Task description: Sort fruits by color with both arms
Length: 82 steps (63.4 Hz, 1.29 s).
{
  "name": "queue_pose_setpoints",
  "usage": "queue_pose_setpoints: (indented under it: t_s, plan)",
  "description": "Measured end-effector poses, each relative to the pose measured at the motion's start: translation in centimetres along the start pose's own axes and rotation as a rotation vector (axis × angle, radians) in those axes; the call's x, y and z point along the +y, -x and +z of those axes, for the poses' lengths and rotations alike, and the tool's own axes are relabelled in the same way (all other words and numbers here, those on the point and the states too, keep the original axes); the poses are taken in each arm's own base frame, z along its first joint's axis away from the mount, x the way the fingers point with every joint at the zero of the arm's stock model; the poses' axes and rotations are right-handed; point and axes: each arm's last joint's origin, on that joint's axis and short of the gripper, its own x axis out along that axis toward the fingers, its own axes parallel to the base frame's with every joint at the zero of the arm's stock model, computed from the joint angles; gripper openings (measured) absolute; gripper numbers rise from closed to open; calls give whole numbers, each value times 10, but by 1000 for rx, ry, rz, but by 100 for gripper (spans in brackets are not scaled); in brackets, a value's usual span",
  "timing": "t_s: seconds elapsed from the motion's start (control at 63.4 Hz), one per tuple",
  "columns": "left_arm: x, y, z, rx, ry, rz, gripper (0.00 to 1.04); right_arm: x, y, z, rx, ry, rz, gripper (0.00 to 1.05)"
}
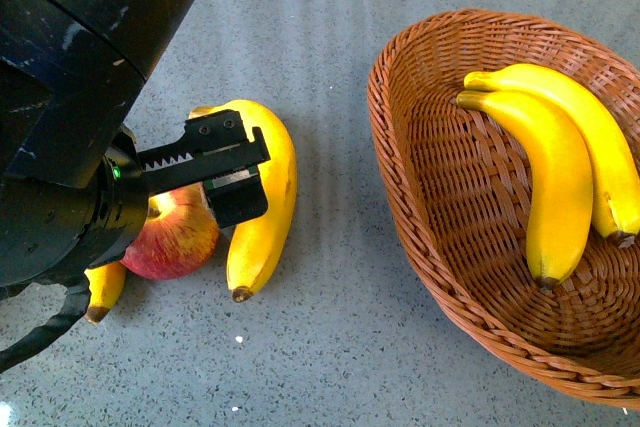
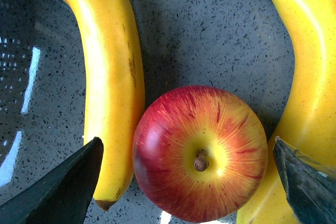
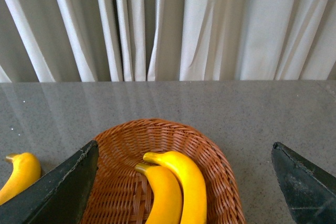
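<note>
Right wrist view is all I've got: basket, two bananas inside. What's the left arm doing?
Observer: The left gripper is at a red apple, jaws open on either side of it.
Operator: Clear to close?
Observer: Looks tight: a banana lies on one side, a second banana on the other, both near the jaws.
Operator: Apples in the basket?
Observer: None in the part of the basket the front view shows.

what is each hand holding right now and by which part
Nothing is held. The left hand is open, its jaws standing either side of the apple without touching it. The right hand is open too, with nothing between its jaws.
</note>
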Motion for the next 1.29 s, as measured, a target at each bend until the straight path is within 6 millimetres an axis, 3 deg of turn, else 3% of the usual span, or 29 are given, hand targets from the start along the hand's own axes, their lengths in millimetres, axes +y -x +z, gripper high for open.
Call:
queue_pose_setpoints:
  t_s: [0.631, 0.821, 1.01, 1.184, 1.294]
  plan:
    - [-7, -16, -4, 31, -22, 15, 96, 0, 0, 0, 0, 0, 0, 96]
    - [-8, -16, -4, 31, -22, 17, 74, 0, 0, 0, 0, 0, 0, 96]
    - [-9, -14, -3, 36, -6, 1, 71, 0, 0, 0, 0, 0, 0, 96]
    - [-6, 2, 15, 8, 107, -101, 71, 0, 0, 0, 0, 0, 0, 96]
    - [14, 16, 35, -88, 218, -64, 71, 0, 0, 0, 0, 0, 0, 96]
